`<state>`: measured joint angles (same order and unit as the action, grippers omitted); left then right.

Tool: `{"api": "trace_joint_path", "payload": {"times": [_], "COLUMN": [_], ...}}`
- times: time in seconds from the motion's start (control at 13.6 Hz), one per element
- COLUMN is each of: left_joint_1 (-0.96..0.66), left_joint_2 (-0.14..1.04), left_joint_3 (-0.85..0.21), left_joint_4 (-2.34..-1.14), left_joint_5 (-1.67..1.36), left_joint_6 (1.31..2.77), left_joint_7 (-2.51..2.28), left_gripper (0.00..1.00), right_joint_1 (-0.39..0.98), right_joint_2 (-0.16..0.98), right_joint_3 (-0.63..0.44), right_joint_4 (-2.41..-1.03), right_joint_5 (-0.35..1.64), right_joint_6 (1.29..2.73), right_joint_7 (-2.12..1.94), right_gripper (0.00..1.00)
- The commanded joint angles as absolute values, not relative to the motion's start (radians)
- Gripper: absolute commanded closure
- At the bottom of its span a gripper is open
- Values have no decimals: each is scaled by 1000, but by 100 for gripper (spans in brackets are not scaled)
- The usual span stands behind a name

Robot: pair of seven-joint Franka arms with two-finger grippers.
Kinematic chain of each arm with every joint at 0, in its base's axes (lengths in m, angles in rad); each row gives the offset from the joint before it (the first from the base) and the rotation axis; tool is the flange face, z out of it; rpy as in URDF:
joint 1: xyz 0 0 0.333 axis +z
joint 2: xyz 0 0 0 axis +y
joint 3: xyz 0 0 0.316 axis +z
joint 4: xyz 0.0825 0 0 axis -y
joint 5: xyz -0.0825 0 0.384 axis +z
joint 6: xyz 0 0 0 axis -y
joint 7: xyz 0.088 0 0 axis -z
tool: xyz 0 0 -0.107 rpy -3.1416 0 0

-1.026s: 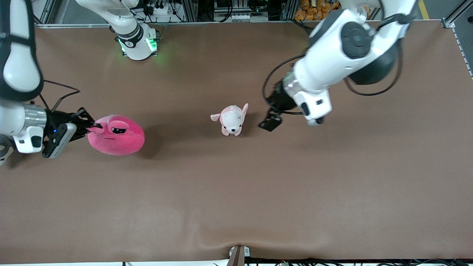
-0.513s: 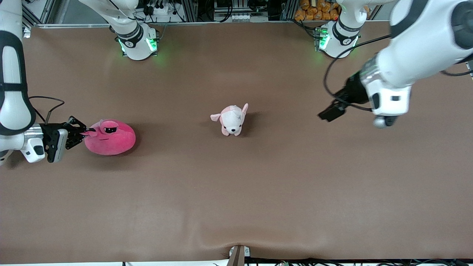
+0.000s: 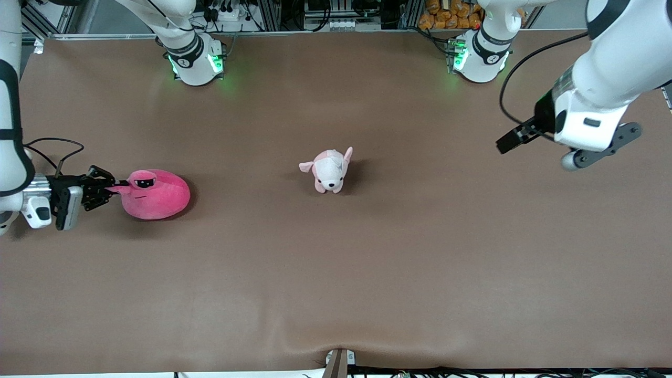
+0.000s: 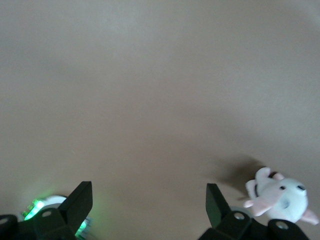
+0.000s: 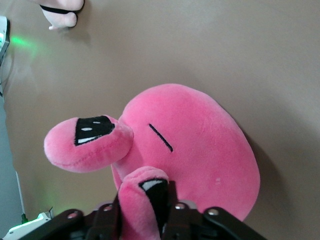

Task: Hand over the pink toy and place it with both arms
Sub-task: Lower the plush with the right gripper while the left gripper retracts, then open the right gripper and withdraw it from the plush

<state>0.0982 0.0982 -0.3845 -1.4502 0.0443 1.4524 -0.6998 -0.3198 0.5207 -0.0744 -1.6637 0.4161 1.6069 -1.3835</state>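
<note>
The pink toy [image 3: 155, 197] sits on the tabletop [image 3: 336, 294] at about middle height in the front view, close to the frame edge at the right arm's end. Its round body looks like it rests flat on the brown top, with a thin shadow right under it. Its longer way runs along the length of the tabletop, and its face looks up. One small pink flap with a dark eye patch sticks out of the toy toward the right gripper [image 3: 102, 188]. In the right wrist view we see that flap sitting between the two black fingers [image 5: 175, 212], so the right gripper [image 5: 145, 210] is pinching the pink toy [image 5: 200, 150] by this flap. The toy's body lies straight out from the gripper tips, toward the middle of the tabletop. So we think the right gripper has to let go and slide back the way it points, away from the toy. If it pulls back too soon, the flap may drag the toy along. The little puppy toy [image 3: 329, 170] stands in the middle of the frame, well apart from the pink toy. The left gripper [image 3: 512, 140] hangs over the bare top near the upper corner at the left arm's end, far from both toys. Its fingers are spread wide with nothing in them [image 4: 147, 200], and that arm is still drawing back toward its own end of the table. The right arm is much the nearer one.
</note>
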Motion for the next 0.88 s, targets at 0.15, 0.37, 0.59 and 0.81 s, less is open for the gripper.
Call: {"api": "trace_joint_path", "payload": {"times": [0.15, 0.37, 0.59, 0.81], "left_joint_1": [20, -78, -61, -8], "left_joint_2": [22, -17, -31, -34], "left_joint_3": [-191, -45, -52, -95], "left_joint_4": [-1479, -1518, -1539, -1540], "left_joint_5": [58, 57, 60, 60], "left_joint_6": [1398, 1393, 1413, 1449], "left_joint_7": [-344, -261, -258, -258], "left_gripper": [0, 0, 0, 0], "right_joint_1": [-350, -334, -310, -250], "right_joint_2": [535, 528, 486, 418], "right_joint_3": [-54, -54, -54, -52], "right_joint_4": [-1499, -1424, -1417, -1417], "right_joint_5": [420, 413, 408, 358], "right_joint_6": [1580, 1578, 1578, 1580], "right_joint_7": [-1350, -1310, -1191, -1044], "right_gripper": [0, 0, 0, 0]}}
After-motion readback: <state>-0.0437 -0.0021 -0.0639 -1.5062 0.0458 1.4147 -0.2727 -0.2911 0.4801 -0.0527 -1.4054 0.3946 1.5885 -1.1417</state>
